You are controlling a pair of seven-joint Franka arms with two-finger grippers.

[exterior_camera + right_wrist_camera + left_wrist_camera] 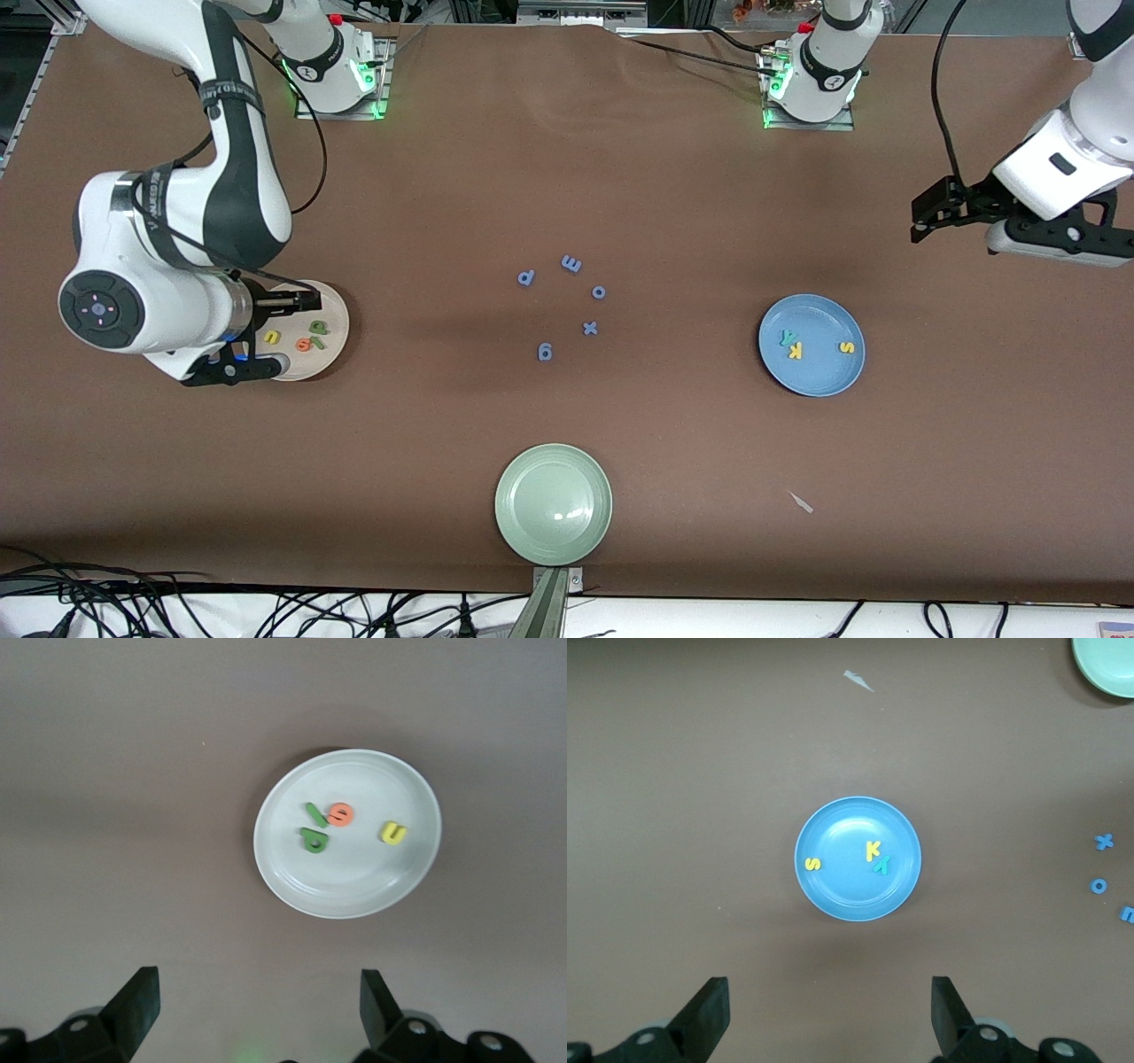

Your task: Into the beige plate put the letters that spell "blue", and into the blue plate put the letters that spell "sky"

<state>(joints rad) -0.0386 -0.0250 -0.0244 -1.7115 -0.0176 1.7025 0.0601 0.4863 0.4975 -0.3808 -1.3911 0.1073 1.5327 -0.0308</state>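
1. Front view: my right gripper (297, 306) hangs over the beige plate (335, 350), jaws apart, empty; the blue plate (812, 383) lies toward the left arm's end of the table, at about seven o'clock from my left gripper (926, 213), which waits, jaws apart. Blue-purple letters (567, 301) lie between the plates.
2. Left wrist view: yellow s (812, 863), yellow k (873, 850) and teal y (882, 866) lie in the blue plate.
3. Right wrist view: green b (314, 841), green l (316, 814), orange e (341, 814) and yellow u (393, 832) sit in the beige plate at twelve o'clock from the fingers. I judge nothing is left to move.
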